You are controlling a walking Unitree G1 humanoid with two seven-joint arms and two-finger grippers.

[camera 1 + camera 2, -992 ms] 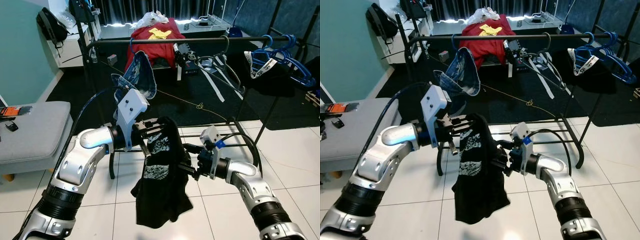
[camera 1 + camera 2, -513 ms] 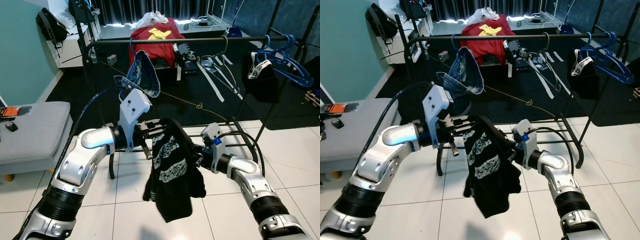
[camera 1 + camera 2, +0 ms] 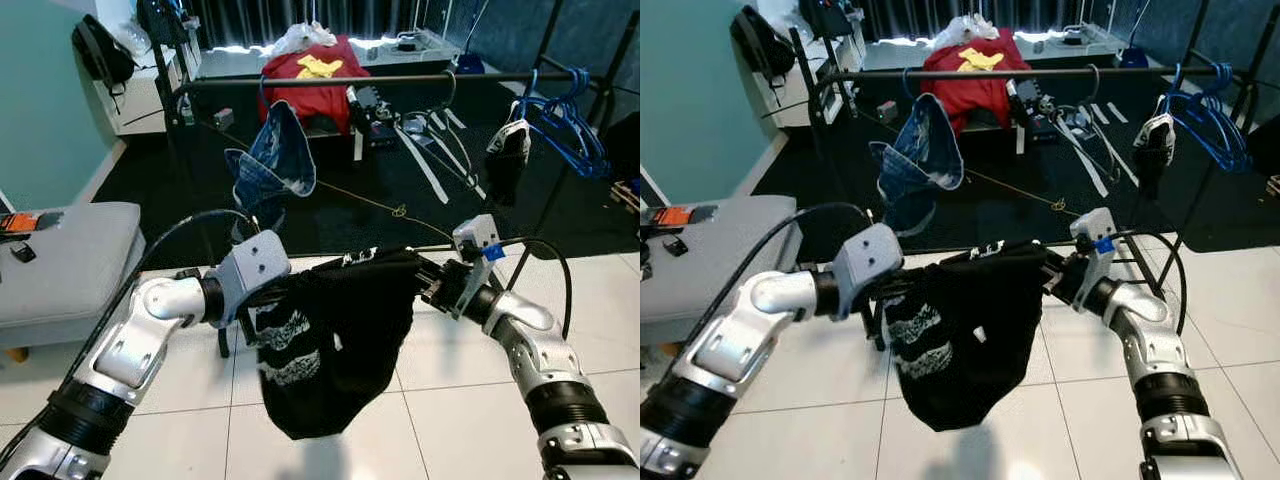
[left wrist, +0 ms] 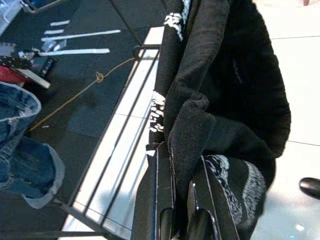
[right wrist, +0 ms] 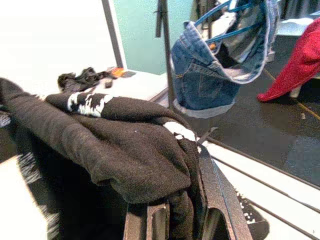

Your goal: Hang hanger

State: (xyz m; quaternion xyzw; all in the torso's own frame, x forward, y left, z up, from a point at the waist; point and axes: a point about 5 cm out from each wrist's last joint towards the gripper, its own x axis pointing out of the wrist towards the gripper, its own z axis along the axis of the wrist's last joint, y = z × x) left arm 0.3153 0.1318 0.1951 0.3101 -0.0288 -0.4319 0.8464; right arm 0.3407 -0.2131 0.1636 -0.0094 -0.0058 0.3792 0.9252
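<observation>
A black garment with white print [image 3: 330,340] hangs stretched between my two grippers, low in front of the clothes rack. My left gripper [image 3: 266,296] is shut on its left edge, and in the left wrist view the black cloth [image 4: 210,115] is bunched between the fingers [image 4: 159,200]. My right gripper [image 3: 428,281] is shut on the right edge, and the cloth [image 5: 125,150] lies over its fingers [image 5: 220,205]. The black rack rail [image 3: 400,78] runs across behind and above. Several blue hangers [image 3: 565,125] hang at its right end.
Denim shorts [image 3: 275,160] hang from the rail at left, a red garment [image 3: 305,85] lies behind it. The rack's lower bars [image 3: 490,265] stand just beyond my hands. A grey bench [image 3: 60,265] is at left. White straps and a cord lie on the dark carpet [image 3: 400,190].
My grippers have moved apart and spread the black garment wide. The right gripper rose and went right; the left arm dropped lower. The dark item by the blue hangers has swung.
</observation>
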